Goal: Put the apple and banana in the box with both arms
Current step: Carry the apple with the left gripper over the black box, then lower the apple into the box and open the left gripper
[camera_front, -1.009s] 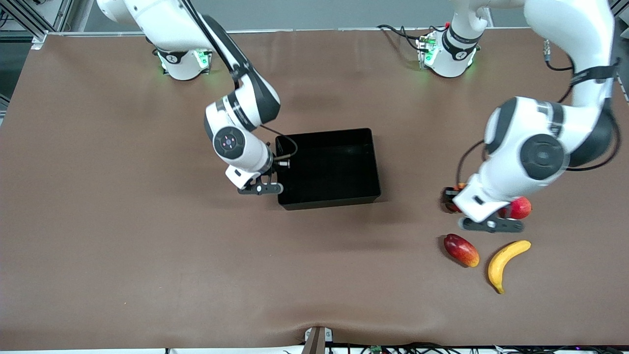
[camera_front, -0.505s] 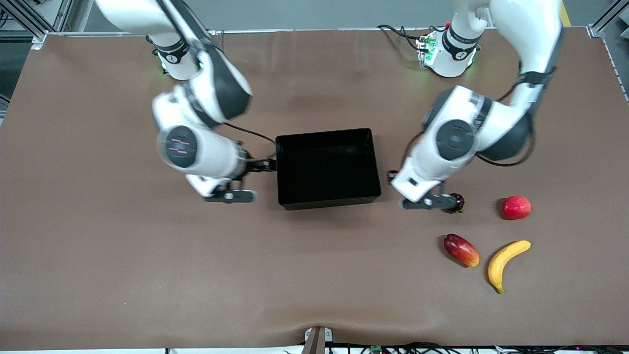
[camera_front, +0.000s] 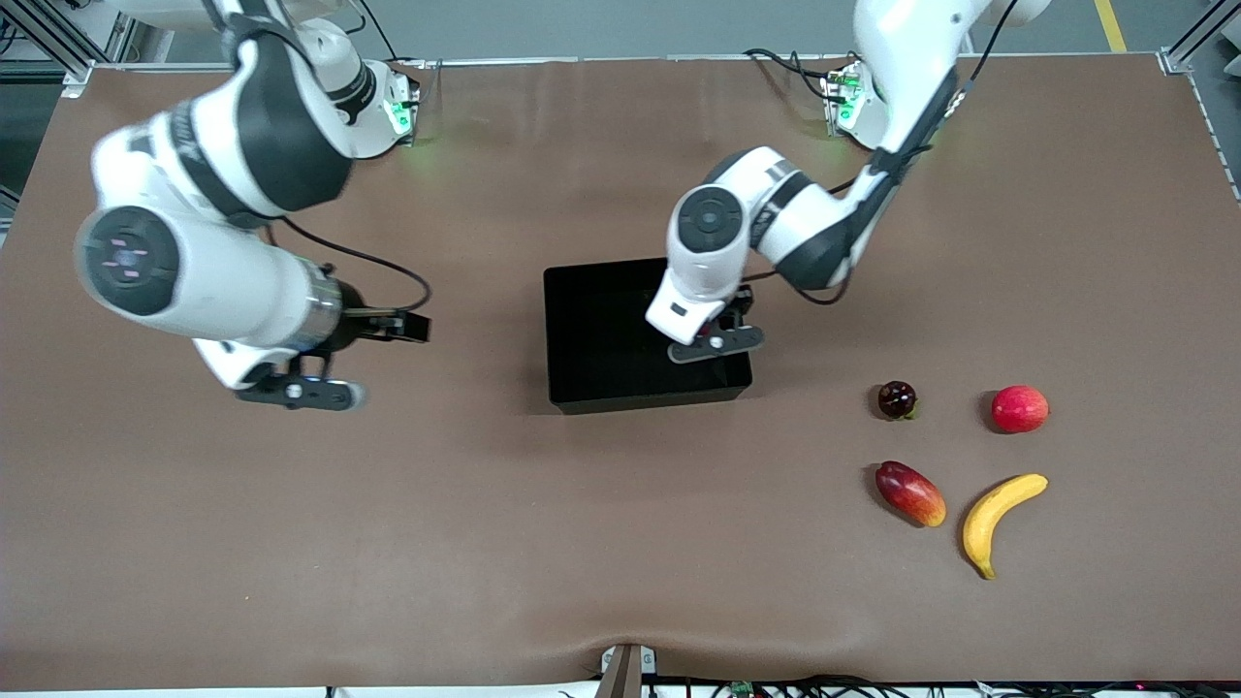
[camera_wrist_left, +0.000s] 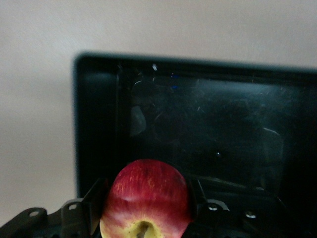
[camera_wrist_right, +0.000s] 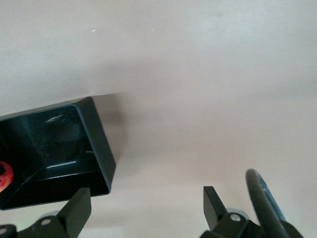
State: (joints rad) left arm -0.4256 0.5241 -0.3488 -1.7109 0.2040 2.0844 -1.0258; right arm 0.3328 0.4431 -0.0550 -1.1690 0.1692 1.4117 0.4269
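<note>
The left gripper (camera_front: 715, 341) hangs over the black box (camera_front: 591, 330), above the end of it nearest the left arm, and it is clamped on the apple (camera_wrist_left: 147, 198). In the left wrist view the red and yellow apple sits between the two fingers (camera_wrist_left: 94, 198), stem dimple showing, with the box's dark floor below it.

The right gripper (camera_front: 296, 392) is up over bare bench (camera_front: 485, 543) toward the right arm's end, well apart from the box, with its fingers (camera_wrist_right: 77, 210) spread wide and nothing between them.

The banana (camera_front: 999, 520) lies on the bench toward the left arm's end, nearer the front camera than the box. Just beside it lies an oblong red fruit (camera_front: 909, 492). Farther from the camera sit a round red fruit (camera_front: 1019, 408) and a small dark fruit (camera_front: 897, 398).
</note>
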